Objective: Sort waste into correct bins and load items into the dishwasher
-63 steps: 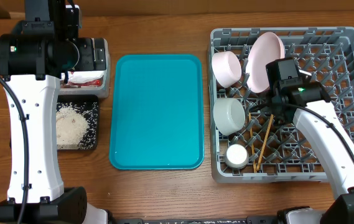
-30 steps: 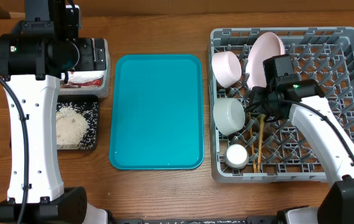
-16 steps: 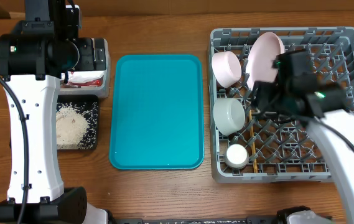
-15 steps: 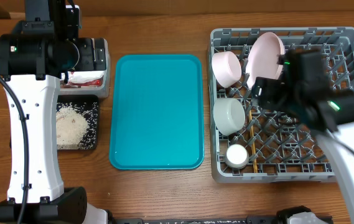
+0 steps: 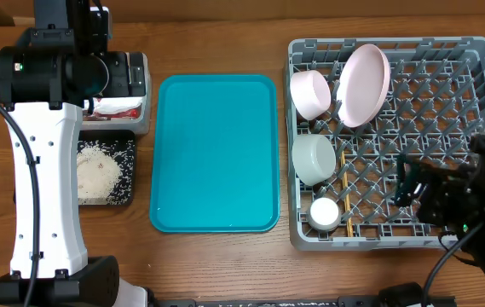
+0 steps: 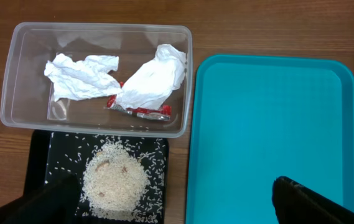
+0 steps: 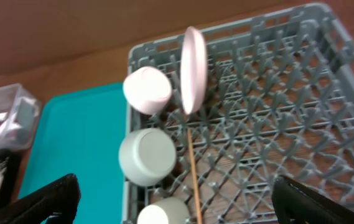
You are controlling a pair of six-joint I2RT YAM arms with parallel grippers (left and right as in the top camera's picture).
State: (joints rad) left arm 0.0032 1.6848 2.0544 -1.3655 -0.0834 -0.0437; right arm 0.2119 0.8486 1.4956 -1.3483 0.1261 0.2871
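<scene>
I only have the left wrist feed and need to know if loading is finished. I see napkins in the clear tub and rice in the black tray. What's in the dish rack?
Observer: Overhead, a pink plate stands on edge in the grey rack. An upper bowl, a lower bowl and a cup line the rack's left side.
Operator: Chopsticks?
Observer: A chopstick lies on the rack floor beside the lower bowl. I can make out only one for sure.
Operator: Is the right arm holding anything?
Observer: No. In the right wrist view, the right gripper is spread wide and empty, above the rack.
</scene>
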